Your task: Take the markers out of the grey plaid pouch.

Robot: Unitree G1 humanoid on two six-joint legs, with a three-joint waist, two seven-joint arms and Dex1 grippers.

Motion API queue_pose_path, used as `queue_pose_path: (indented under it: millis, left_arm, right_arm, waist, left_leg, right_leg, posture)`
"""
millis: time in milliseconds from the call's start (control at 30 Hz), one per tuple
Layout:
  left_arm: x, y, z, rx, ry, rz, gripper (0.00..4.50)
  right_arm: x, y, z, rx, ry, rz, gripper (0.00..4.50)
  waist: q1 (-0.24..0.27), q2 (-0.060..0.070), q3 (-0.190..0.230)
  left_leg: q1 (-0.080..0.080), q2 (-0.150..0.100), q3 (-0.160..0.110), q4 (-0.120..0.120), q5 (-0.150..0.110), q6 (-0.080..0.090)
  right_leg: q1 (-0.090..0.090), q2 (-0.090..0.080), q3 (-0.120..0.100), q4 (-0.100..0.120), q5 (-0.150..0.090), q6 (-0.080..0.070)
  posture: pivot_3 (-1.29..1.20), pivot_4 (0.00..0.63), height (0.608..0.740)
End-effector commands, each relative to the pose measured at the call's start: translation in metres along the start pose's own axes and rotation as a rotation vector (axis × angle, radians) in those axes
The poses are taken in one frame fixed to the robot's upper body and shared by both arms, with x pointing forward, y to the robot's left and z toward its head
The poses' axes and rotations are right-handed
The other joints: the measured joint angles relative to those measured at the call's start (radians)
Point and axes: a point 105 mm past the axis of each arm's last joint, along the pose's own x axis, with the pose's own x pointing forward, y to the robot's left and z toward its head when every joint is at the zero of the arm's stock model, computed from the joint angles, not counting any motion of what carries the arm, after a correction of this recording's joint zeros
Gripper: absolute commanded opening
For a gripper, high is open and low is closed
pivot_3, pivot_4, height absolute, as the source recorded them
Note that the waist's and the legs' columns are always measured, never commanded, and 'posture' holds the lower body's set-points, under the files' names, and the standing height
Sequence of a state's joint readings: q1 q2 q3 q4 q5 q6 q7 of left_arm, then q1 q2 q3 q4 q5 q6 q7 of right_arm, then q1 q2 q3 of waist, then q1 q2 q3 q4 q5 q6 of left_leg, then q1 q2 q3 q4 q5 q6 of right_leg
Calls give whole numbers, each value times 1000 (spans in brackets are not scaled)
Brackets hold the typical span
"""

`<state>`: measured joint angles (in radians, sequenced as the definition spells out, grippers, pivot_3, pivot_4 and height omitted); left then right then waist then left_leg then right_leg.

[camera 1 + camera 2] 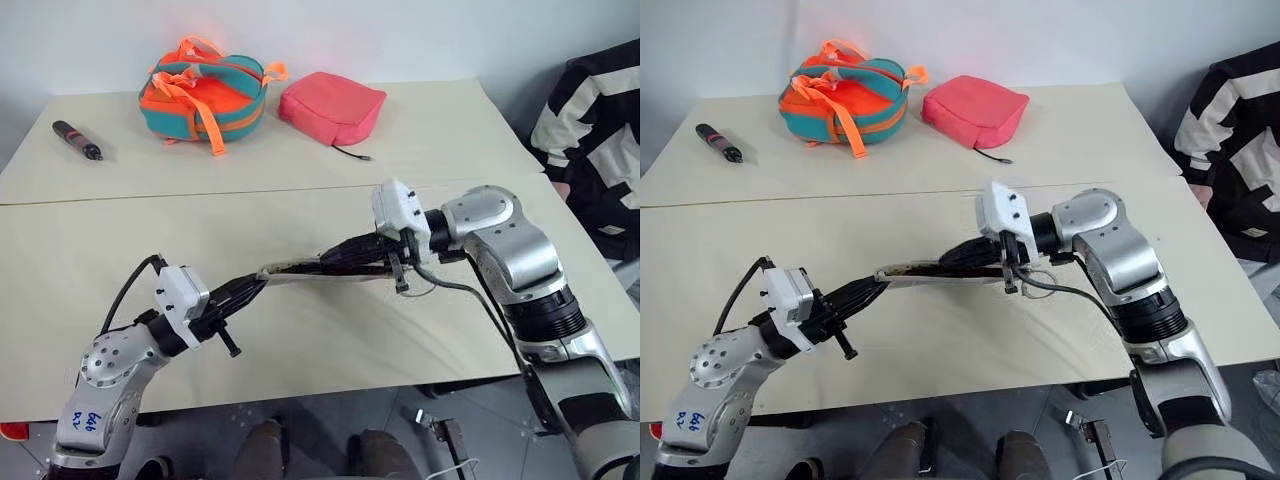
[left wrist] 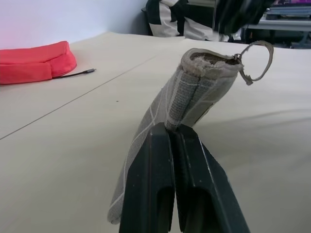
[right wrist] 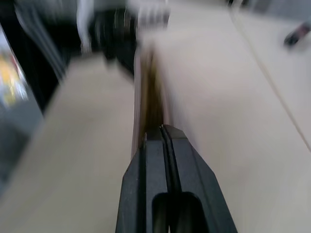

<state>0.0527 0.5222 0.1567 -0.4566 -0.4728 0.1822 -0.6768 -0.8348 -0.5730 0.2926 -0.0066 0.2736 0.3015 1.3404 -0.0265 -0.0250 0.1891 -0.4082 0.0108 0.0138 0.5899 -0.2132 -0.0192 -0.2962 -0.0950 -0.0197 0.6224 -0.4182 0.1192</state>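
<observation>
The grey plaid pouch (image 1: 296,270) is held up by my left gripper just above the table (image 1: 300,340). My left gripper (image 1: 258,283) is shut on its near end, pinching the grey fabric (image 2: 194,92). My right gripper (image 1: 335,258) is shut with its tips at the opening, where tan lining (image 3: 151,97) shows. The zip's ring pull (image 2: 257,60) dangles from the far end. The markers are hidden; none shows outside the pouch.
At the table's back stand an orange-and-teal bag (image 1: 203,97) and a pink-red pouch (image 1: 332,107). A thick black pen-like object (image 1: 77,140) lies at the back left. A person in a black-and-white garment (image 1: 600,120) sits at the right edge.
</observation>
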Motion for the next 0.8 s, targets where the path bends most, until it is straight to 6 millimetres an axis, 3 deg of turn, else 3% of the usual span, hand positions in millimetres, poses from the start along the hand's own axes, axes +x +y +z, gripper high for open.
queue_pose_path:
  millis: [33, 233, 467, 700, 800]
  left_arm:
    - [-1, 2, 9, 11, -36, 3, 0]
    - [1, 1, 9, 6, -34, -11, 0]
    - [5, 1, 10, -12, -52, 0, 0]
    - [4, 4, 7, -21, -42, 17, 0]
    - [5, 7, 10, -32, -57, 28, 0]
  right_arm:
    - [1, -9, 6, -66, 2, -50, 37]
    - [-2, -14, -15, -124, 117, -75, 37]
    - [-3, -6, -18, -99, 106, -33, 37]
    - [-11, -3, 4, -1, -33, -20, 37]
    - [-9, 0, -3, -10, 3, -22, 37]
  waist:
    - [-1, 0, 0]
    - [-1, 0, 0]
    - [0, 0, 0]
    - [0, 0, 0]
    - [0, 0, 0]
  left_leg:
    - [0, 0, 0, 0, 0, 0]
    - [0, 0, 0, 0, 0, 0]
    - [0, 0, 0, 1, 0, 0]
    - [1, 0, -1, 1, 0, 0]
    - [2, 0, -1, 1, -1, 0]
  right_leg:
    - [0, 0, 0, 0, 0, 0]
    - [0, 1, 0, 0, 0, 0]
    - [2, 1, -1, -1, 0, 0]
    - [3, 1, -2, -1, 0, 0]
    - [4, 1, -1, -2, 0, 0]
  posture:
    - [0, 150, 740]
    - [0, 150, 740]
    - [0, 150, 740]
    - [0, 150, 740]
    - [0, 150, 740]
